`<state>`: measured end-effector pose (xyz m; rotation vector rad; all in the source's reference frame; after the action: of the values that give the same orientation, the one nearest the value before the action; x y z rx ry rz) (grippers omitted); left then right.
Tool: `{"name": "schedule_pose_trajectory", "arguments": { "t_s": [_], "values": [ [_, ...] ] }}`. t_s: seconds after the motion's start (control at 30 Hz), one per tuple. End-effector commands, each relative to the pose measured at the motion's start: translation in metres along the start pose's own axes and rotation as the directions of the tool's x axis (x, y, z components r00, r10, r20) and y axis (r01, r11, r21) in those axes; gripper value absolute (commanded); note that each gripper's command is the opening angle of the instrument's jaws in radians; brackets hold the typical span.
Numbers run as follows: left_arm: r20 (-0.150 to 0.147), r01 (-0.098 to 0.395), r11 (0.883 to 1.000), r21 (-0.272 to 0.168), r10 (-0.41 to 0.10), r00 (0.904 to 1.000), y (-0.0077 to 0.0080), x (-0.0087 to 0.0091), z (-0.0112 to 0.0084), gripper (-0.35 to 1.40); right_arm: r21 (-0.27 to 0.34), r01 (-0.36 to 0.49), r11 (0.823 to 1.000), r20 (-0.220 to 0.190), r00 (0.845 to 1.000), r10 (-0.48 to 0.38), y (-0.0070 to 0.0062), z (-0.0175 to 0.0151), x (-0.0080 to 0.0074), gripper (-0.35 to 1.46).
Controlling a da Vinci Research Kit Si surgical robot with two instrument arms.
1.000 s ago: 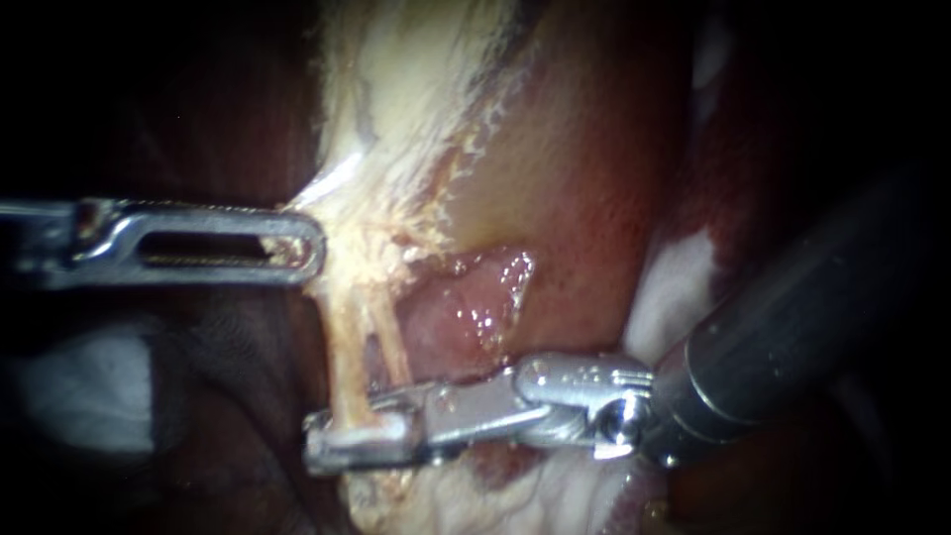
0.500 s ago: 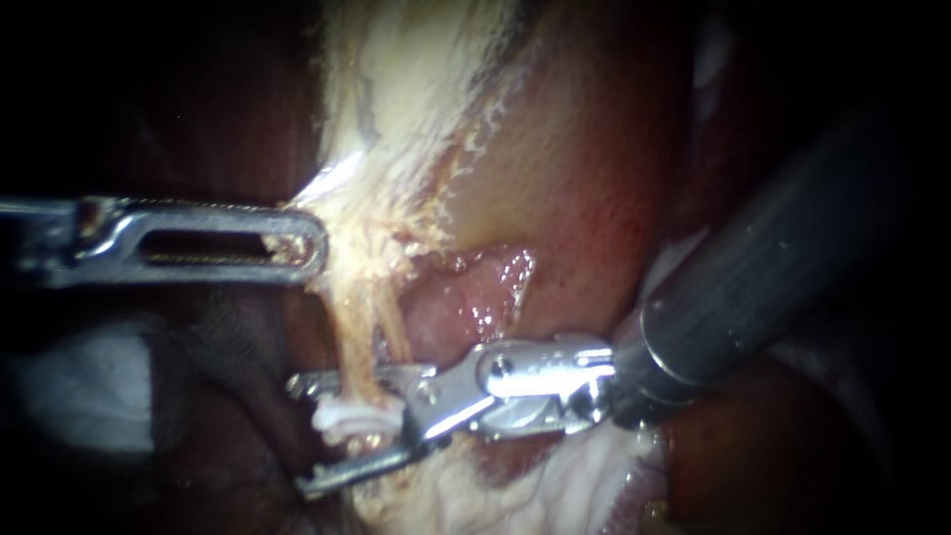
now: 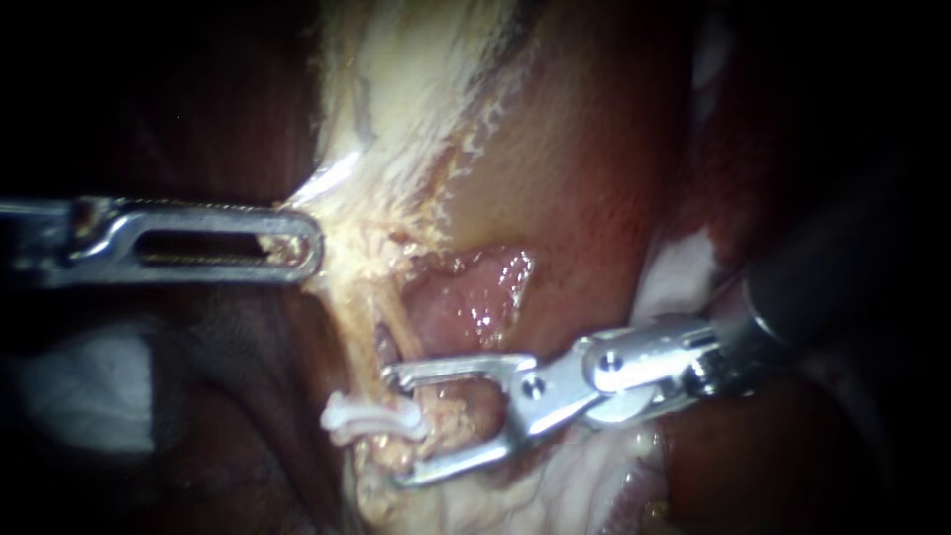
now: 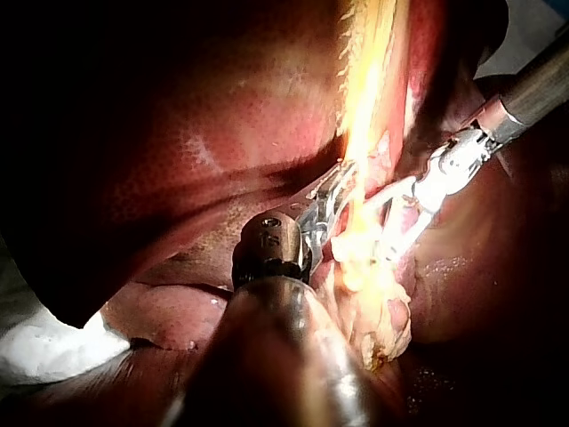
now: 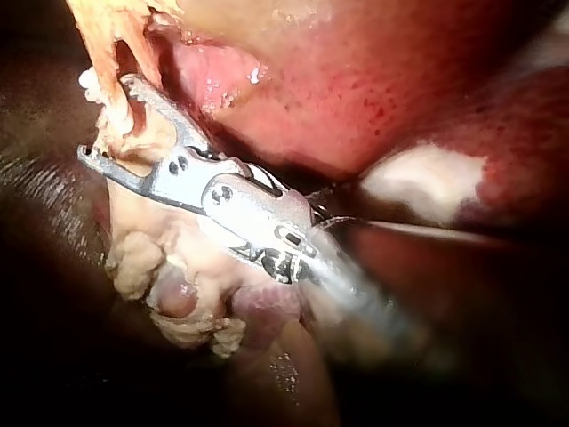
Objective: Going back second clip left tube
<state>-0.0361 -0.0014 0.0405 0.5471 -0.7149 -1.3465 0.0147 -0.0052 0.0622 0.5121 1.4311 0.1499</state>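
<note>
two instruments, one clip, and what look like two tubes, though the glare makes that count unsure.

the clip (image 3: 369,419) is white and sits crosswise on the left tube (image 3: 347,347), low on it. its ends stick out on both sides of the tube, and it lies just below where the two tubes run down side by side out of the pale tissue (image 3: 396,119).

the right instrument (image 3: 391,428) comes in from the right with its jaws spread wide and gripping nothing. the right tube (image 3: 404,342) and a lump of yellowish tissue stand in the gap between them, and the upper jaw's tip lies just above the clip's right end. the right wrist view shows the same open fork around the lumpy tissue.

the left instrument (image 3: 309,244) lies level, well above the clip. its slotted jaws are pressed together on the edge of the pale tissue, which is pulled taut towards them.
</note>
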Motion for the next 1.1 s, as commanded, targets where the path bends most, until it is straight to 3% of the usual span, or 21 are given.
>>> {"name": "schedule_pose_trajectory", "arguments": {
  "t_s": [0.03,0.3,0.6,0.87,1.1],
  "values": [
    [-0.001,0.000,1.000,0.001,0.000,1.0000,0.0000,0.0000,0.0001,-0.35,-0.003,0.009,1.000,0.001,1.000,-0.009,0.0001,-0.0008,0.0003,0.58],
    [0.000,0.000,1.000,0.000,0.000,1.0000,0.0000,0.0000,0.0001,-0.35,-0.040,0.051,0.998,0.013,0.999,-0.051,0.0006,-0.0078,0.0038,0.59],
    [0.002,-0.001,1.000,-0.001,0.001,1.0000,0.0002,0.0003,0.0005,-0.35,-0.050,0.073,0.996,-0.004,0.997,-0.074,0.0000,-0.0126,0.0075,0.59],
    [0.016,-0.011,1.000,-0.008,0.012,0.9998,0.0014,0.0018,0.0046,-0.35,-0.045,0.072,0.996,-0.004,0.997,-0.073,-0.0005,-0.0139,0.0077,0.59],
    [0.012,-0.010,1.000,0.000,0.010,0.9999,0.0011,0.0016,0.0077,-0.35,-0.044,0.073,0.996,-0.004,0.997,-0.073,-0.0006,-0.0141,0.0076,0.60]
  ]
}}
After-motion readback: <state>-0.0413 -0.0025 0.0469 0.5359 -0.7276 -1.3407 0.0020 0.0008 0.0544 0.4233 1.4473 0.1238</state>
